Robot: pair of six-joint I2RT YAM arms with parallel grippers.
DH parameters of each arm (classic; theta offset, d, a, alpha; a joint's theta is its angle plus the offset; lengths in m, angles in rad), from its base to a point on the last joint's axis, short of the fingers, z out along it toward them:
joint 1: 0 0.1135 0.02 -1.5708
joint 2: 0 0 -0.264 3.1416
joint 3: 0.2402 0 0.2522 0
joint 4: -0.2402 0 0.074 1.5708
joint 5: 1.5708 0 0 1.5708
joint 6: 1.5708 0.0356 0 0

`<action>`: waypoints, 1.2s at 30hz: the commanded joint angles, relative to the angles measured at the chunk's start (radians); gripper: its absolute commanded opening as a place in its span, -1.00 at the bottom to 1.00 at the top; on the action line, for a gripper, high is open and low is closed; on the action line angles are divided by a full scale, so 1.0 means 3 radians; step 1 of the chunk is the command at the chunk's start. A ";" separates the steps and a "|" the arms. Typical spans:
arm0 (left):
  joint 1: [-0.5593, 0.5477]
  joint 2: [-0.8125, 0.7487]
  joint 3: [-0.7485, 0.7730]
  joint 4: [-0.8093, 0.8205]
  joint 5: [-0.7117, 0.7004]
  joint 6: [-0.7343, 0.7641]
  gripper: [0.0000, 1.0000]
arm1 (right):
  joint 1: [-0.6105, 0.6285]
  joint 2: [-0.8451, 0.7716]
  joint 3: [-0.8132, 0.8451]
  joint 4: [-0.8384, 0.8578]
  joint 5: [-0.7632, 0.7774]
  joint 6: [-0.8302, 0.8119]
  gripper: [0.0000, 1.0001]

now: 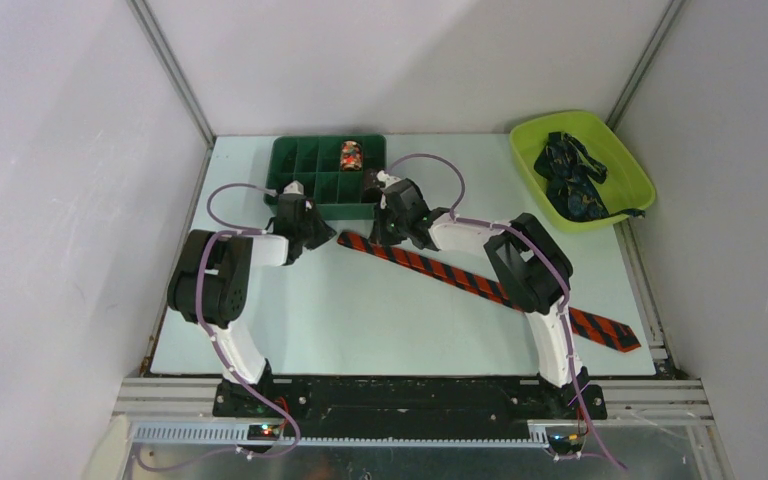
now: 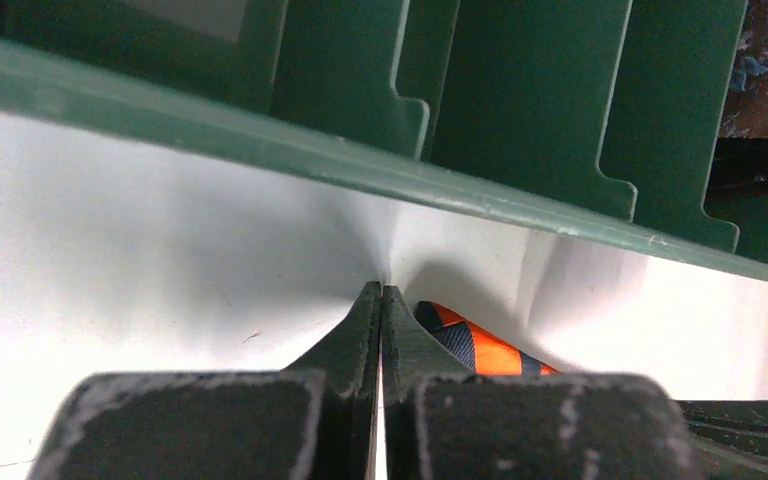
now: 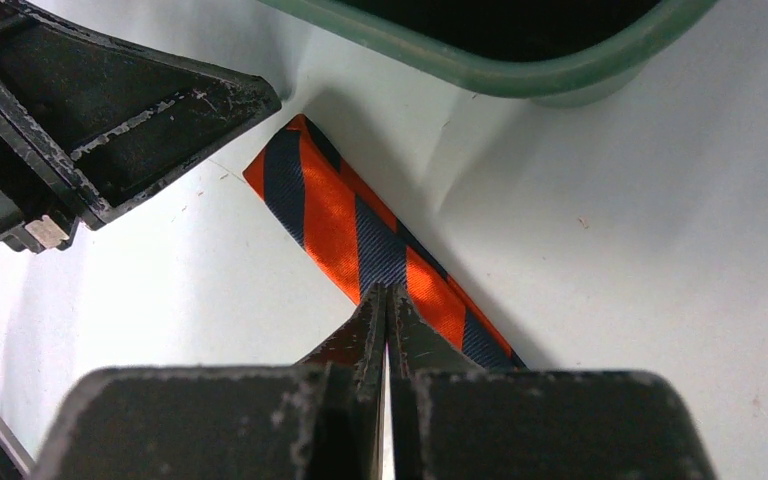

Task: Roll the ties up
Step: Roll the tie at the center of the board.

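We are looking at the striped tie (image 1: 450,272), red-orange with dark diagonal bars, which is lying flat and stretched out across the pale surface (image 1: 360,320). It is running from its narrow end just in front of the green divided tray (image 1: 278,165) down to its broad pointed end near the right front corner. Our right pincer (image 3: 387,290) is pressing its fingers together, with the tips sitting over the tie (image 3: 350,225) a little back from the narrow end; we cannot tell whether any fabric is being pinched. Our left pincer (image 2: 381,290) is also holding its fingers together, with the tips pointing at the bare surface just beside the narrow end (image 2: 480,350) and close under the tray wall (image 2: 260,140). From above, the left pincer (image 1: 312,232) and the right pincer (image 1: 388,232) are flanking that end. A small roll (image 1: 351,155) is sitting in a far compartment of the tray. Navy ties (image 1: 570,175) are lying heaped in the lime tub (image 1: 640,180) at the far right corner.
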 commanded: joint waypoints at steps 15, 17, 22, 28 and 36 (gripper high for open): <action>-0.0006 -0.0027 -0.0053 -0.0231 0.0253 0.0139 -1.00 | 0.0015 0.0119 0.0207 -0.0262 0.0046 0.0022 -1.00; -0.0005 -0.0039 -0.0078 -0.0185 0.0294 0.0138 -1.00 | 0.0017 0.0135 0.0215 -0.0273 0.0048 0.0022 -1.00; -0.0005 -0.0050 -0.0131 -0.0071 0.0414 0.0116 -1.00 | 0.0016 0.0152 0.0226 -0.0298 0.0058 0.0022 -1.00; -0.0005 -0.0078 -0.0170 0.0077 0.0572 0.0057 -1.00 | 0.0014 0.0148 0.0216 -0.0308 0.0069 0.0023 -1.00; -0.0006 -0.0237 -0.0206 0.0085 0.0596 0.0030 -1.00 | 0.0017 0.0150 0.0216 -0.0310 0.0079 0.0022 -1.00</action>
